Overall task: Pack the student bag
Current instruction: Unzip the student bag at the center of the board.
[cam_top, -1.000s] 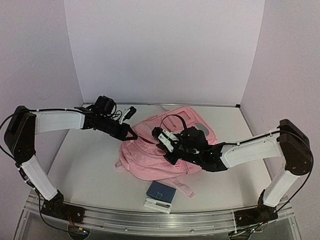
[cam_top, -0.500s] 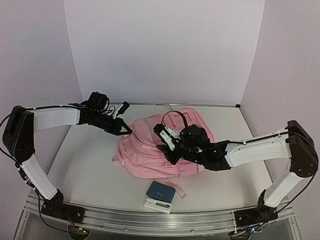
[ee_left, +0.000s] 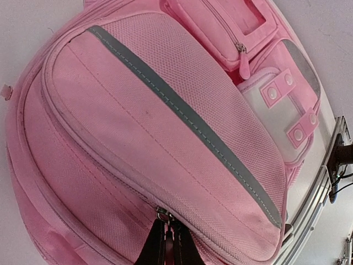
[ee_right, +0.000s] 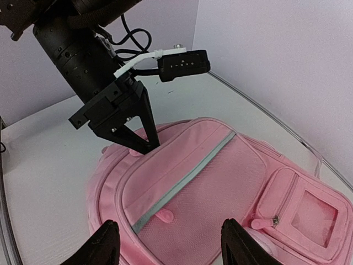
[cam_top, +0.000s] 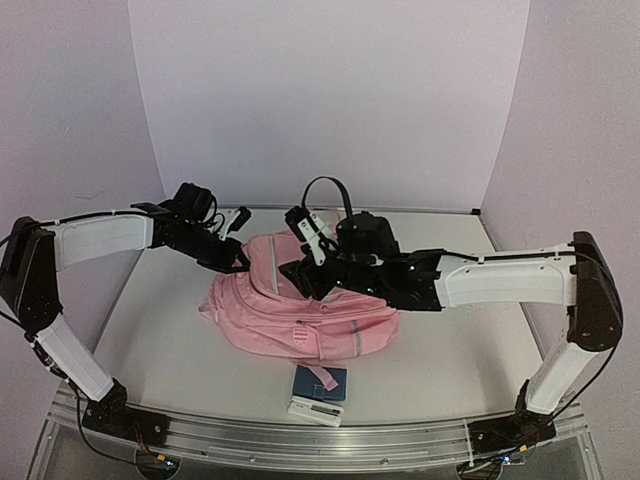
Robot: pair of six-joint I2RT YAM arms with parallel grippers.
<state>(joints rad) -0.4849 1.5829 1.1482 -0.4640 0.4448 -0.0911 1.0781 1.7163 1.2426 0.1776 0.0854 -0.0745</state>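
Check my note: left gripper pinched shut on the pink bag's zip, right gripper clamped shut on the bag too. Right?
One error. The left gripper is pinched shut on the student bag's zip, but the right gripper is open, jaws spread above the bag, holding nothing. The right wrist view shows it.

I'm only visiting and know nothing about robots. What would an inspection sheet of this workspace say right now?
Surface: white table.
Job's things: pink student bag lying flat, front pockets up.
Clutter: small blue flat thing beside a white box at the near edge, with a bag strap across it.
Grippers: left gripper shut on the bag at its top zip; right gripper open above the bag, holding nothing.
Cables: black cable loop over the right wrist.
Surroundings: plain pale walls on three sides.
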